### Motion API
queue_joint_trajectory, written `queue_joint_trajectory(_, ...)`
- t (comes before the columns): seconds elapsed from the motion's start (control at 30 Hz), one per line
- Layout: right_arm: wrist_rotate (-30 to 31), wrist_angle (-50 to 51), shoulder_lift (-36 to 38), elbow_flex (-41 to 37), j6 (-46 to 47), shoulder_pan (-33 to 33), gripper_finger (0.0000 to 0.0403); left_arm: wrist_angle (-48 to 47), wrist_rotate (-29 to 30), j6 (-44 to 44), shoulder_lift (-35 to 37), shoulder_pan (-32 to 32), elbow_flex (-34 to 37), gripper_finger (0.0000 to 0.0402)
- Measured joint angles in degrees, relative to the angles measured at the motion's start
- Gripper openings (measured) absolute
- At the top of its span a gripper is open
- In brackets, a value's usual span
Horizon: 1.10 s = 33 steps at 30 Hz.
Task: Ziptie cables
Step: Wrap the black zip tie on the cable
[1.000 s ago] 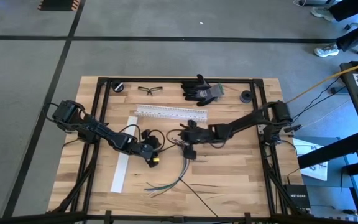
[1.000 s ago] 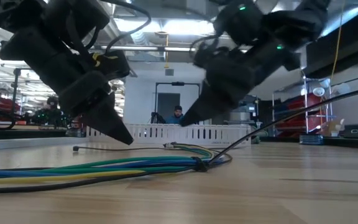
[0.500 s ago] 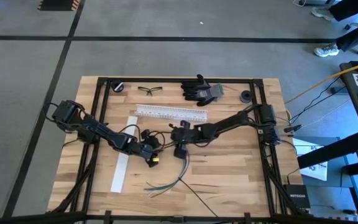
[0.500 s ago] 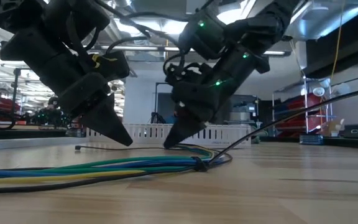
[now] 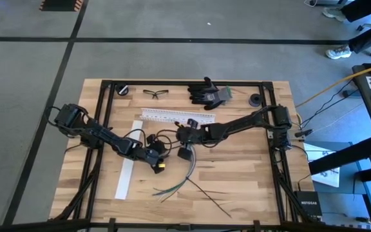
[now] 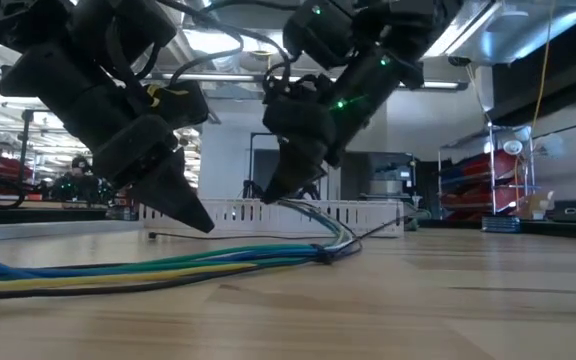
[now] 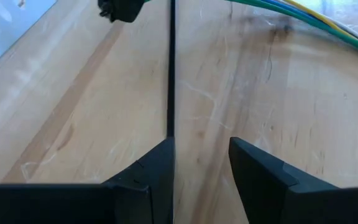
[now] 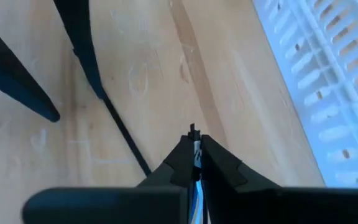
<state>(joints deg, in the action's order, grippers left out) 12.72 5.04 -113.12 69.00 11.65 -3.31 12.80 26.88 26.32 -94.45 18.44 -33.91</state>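
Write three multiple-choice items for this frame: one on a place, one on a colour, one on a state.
1. Where do the black gloves lie?
A. along the far edge of the table
B. on the white strip
C. under the left claw

2. Which colours show in the cables?
A. red and orange
B. green, blue and yellow
C. pink and white

3. What is the right claw doing?
A. hanging open, empty
B. lying flat on the wood
C. shut on the cables, one end lifted

Answers: 1 A, the high view shows them beside the glasses. 2 B, the low view shows those strands. 3 C, the strands rise into its tip.
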Motion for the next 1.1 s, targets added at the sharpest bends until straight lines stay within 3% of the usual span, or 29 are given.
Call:
queue_joint_trajectory(0.23, 2.8, -5.3, -2.4, 0.8, 0.1, 1.6, 0.0005, -0.1, 0.0, -0.1, 0.0, 0.0, 0.0, 0.0136)
queue_joint_trajectory(0.37, 5.8, -5.5, -3.8, 0.6, 0.5, 2.0, 0.0024, -0.3, -0.1, 0.0, 0.0, 0.0, 0.0, 0.0136)
queue_joint_trajectory(0.53, 6.1, -4.3, -2.7, 0.6, 0.1, 1.8, 0.0090, -0.2, -0.1, 0.0, 0.0, 0.1, 0.0, 0.0136)
queue_joint_trajectory(0.67, 4.4, -2.3, 2.6, 0.8, -2.7, 1.9, 0.0149, -0.2, -0.1, 0.0, 0.3, 0.0, -0.1, 0.0136)
queue_joint_trajectory(0.77, 2.6, 3.9, 6.9, 0.8, -5.1, 1.9, 0.0187, -0.3, -0.1, -0.5, 0.3, 0.0, -0.8, 0.0136)
queue_joint_trajectory(0.87, 1.4, 17.3, 11.7, 0.6, -8.4, 1.8, 0.0212, -0.2, -0.1, -0.8, 0.4, 0.0, -1.5, 0.0136)
queue_joint_trajectory(0.97, -0.2, 20.3, 14.6, -4.6, -9.1, 1.8, 0.0219, 0.0, -0.1, -0.5, 0.4, -0.2, -1.6, 0.0136)
queue_joint_trajectory(1.1, 0.3, 6.9, 14.9, -16.8, -8.6, 2.3, 0.0210, -0.1, 0.0, -0.5, 0.4, -0.9, -1.6, 0.0136)
